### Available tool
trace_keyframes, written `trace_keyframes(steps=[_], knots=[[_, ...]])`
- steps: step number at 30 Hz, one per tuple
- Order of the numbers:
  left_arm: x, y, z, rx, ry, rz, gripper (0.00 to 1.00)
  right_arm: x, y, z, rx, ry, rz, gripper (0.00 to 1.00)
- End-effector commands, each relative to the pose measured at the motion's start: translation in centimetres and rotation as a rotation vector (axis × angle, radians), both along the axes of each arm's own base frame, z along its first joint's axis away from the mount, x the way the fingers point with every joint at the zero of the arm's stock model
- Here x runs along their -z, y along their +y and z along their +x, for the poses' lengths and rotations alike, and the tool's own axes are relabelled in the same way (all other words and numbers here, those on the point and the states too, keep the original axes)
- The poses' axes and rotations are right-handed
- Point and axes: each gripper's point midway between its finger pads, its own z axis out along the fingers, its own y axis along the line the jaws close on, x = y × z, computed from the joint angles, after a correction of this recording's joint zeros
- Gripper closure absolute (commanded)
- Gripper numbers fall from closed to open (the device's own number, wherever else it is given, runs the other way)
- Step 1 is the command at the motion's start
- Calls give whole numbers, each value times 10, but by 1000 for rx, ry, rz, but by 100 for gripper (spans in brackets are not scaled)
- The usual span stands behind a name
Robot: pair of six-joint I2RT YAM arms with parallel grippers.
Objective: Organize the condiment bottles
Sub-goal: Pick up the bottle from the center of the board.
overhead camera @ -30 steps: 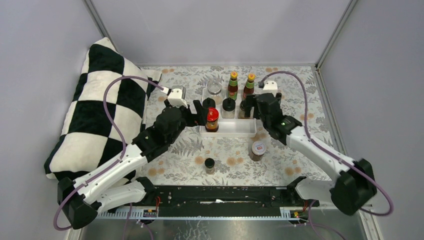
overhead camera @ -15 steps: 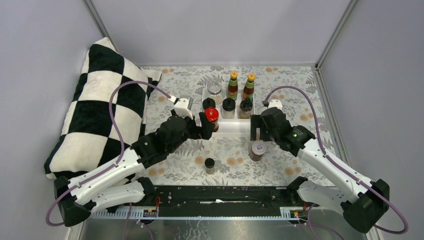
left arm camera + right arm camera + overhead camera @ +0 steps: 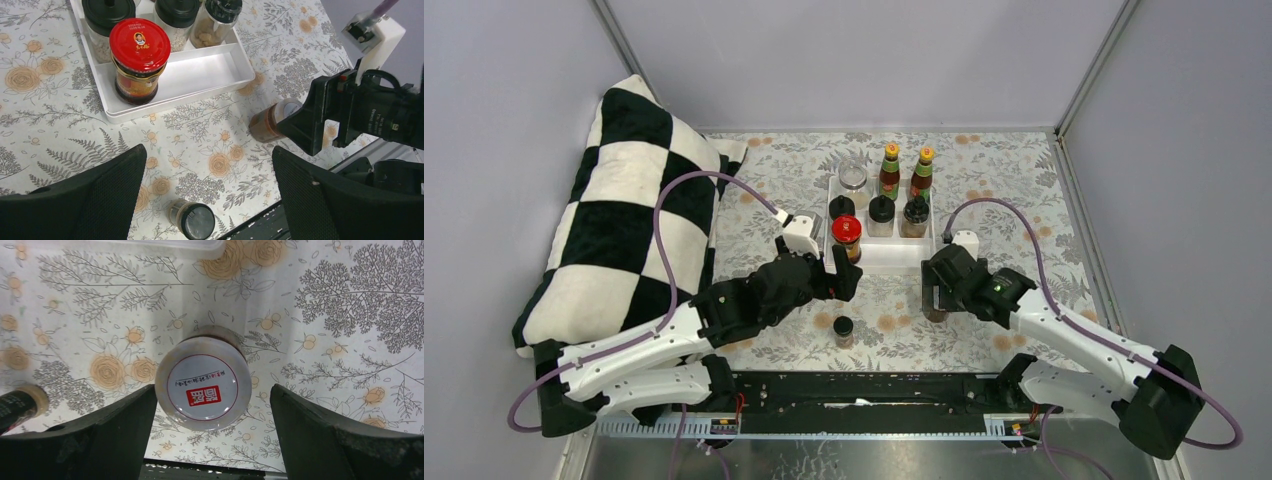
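Note:
The white tray holds two tall red-sauce bottles, a clear-lid jar, three black-lid jars and a red-lid jar, which also shows in the left wrist view. A small black-lid jar stands on the cloth. My left gripper is open and empty, above the cloth between the tray and that small jar. My right gripper is open, its fingers on either side of a white-lid brown jar standing outside the tray.
A black-and-white checked pillow fills the left side. A black rail runs along the near edge. Grey walls close the back and sides. The tray's front right compartment holds nothing.
My left gripper pulled back from the red-lid jar toward the near edge; the jar stays in the tray. My right gripper moved from the tray's right end down over the white-lid jar.

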Motion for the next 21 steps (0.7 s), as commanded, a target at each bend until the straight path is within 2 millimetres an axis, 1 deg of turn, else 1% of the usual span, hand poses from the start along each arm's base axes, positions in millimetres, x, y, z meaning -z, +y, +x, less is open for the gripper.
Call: trace_keyframes(steps=[1,2,4,9,10,12,13,17,21], knots=[[-1,7,-1,-42,-4,2,1,4,-1,6,55,-39,-10,12],[0,7,-2,-42,-3,2,1,4,-1,7,59,-43,-7,13],[0,6,-2,-43,-4,1,1,5,-2,10,74,-55,-14,19],[-1,4,-3,-41,-6,3,1,9,-1,14,79,-67,-17,24],[-2,4,-3,-41,-7,2,1,10,0,14,78,-66,-15,27],[-3,3,-3,-41,-7,-1,1,10,2,14,73,-64,-11,38],[-4,2,-4,-39,-8,-4,1,10,2,13,71,-61,-11,41],[-2,3,-5,-39,-5,6,1,8,-3,10,80,-68,-16,45],[-1,-2,-3,-41,-5,21,1,5,-5,9,95,-78,-3,52]])
